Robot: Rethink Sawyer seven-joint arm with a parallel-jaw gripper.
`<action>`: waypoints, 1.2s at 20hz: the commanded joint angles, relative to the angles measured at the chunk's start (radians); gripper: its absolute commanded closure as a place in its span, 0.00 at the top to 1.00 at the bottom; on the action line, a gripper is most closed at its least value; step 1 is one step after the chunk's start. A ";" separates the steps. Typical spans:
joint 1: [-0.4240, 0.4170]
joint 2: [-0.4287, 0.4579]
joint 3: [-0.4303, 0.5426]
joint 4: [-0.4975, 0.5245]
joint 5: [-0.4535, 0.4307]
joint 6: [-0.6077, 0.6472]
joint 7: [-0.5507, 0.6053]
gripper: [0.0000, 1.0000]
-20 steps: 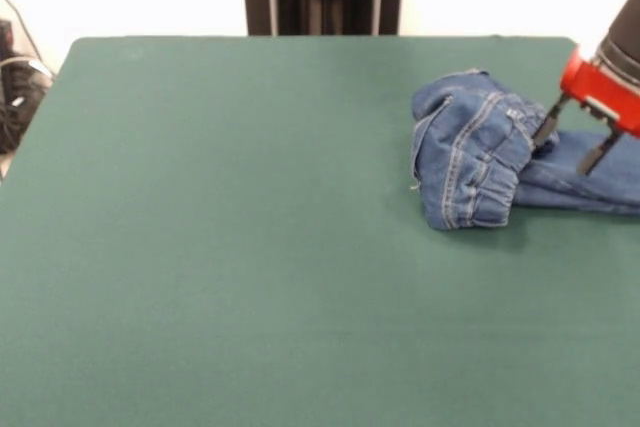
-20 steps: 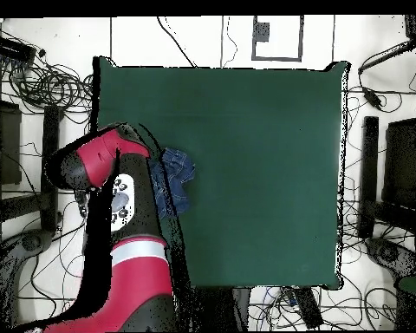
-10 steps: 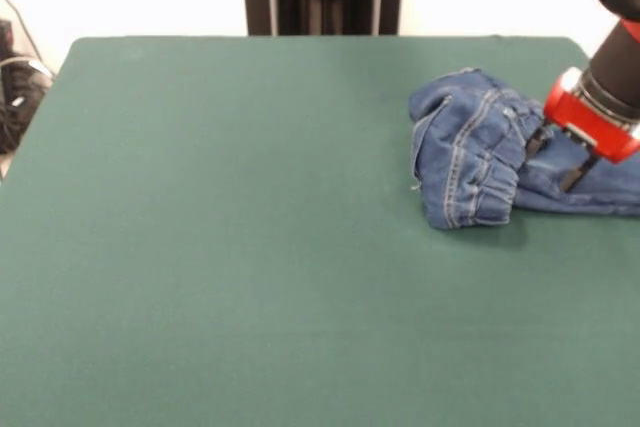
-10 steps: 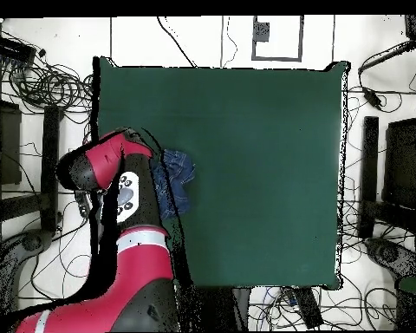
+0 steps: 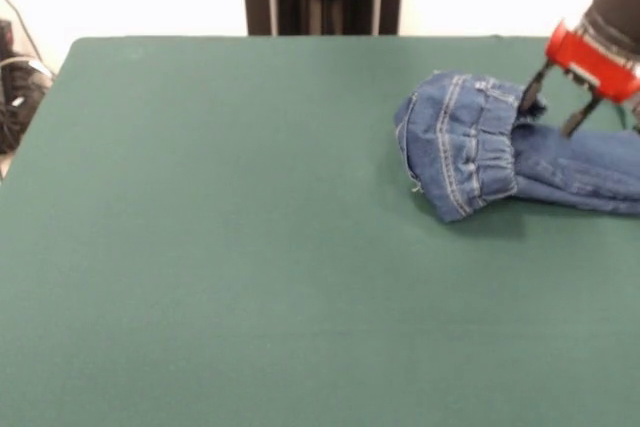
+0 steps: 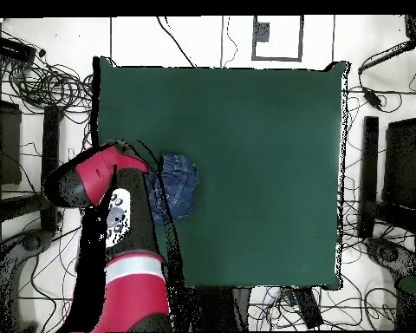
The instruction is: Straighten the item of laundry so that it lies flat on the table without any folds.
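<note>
Hovering with fingers apart, the claw (image 5: 553,114) hangs just above bunched jeans (image 5: 470,157) on the table (image 5: 220,247).

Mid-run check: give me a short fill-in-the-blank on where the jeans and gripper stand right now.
1. The jeans lie bunched on the ______ tabletop.
2. The gripper hangs above the jeans with its fingers ______.
3. In the front view the jeans run off the picture's ______ edge.
4. The gripper's housing is coloured ______.

Missing words: green; open; right; red
</note>
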 commanded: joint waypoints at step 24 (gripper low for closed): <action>0.083 0.037 -0.008 0.150 -0.009 -0.012 0.048 1.00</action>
